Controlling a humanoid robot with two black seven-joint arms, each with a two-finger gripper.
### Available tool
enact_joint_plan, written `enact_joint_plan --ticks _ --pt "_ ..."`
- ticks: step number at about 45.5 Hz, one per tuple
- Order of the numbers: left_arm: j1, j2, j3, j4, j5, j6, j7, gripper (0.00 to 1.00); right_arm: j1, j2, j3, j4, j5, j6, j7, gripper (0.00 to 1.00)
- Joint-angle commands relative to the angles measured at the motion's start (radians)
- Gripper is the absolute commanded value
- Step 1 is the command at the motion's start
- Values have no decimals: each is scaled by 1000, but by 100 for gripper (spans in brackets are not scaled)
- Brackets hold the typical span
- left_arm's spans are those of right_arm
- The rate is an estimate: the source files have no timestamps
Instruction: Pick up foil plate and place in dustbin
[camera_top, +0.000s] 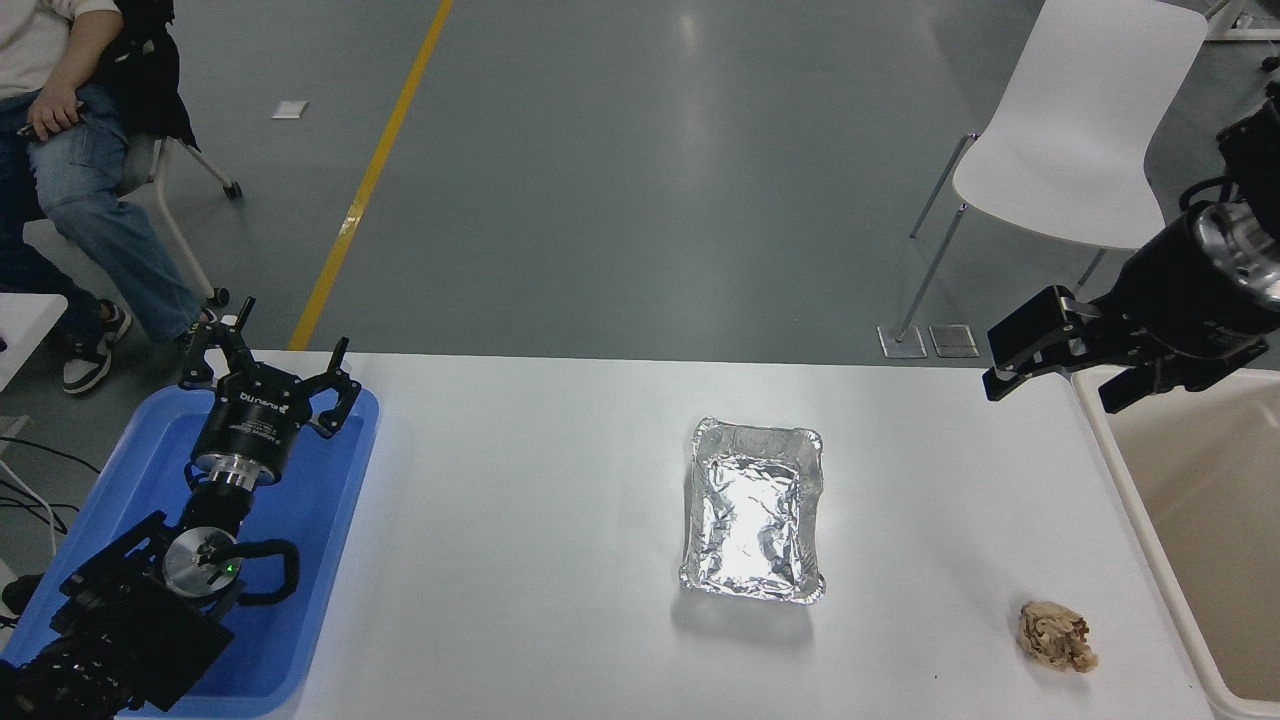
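Note:
The foil plate (755, 512), a shiny silver rectangular tray with a wrinkly rim, lies flat on the white table (520, 560), right of the middle. The dustbin (1130, 480), beige with a thick pale rim, stands at the table's right edge, partly cut off by the picture. My right gripper (1055, 388) is open and empty, held in the air above the table's far right, by the bin's far left corner, well apart from the plate. My left gripper (285, 365) is open and parked over the blue tray at the lower left.
A blue shallow tray (330, 560) lies at the table's left edge under the left arm. A small tan paper wad (1056, 636) lies at the front right near the bin. A white chair (1075, 130) and a seated person (70, 150) are beyond the table.

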Motion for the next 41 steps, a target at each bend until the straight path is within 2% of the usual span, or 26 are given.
enact_joint_plan --ticks 1,41 --pt "0 0 0 0 0 0 0 100 0 0 1 4 0 0 0 100" --pt "0 0 0 0 0 0 0 100 -11 37 5 -7 0 0 0 100"
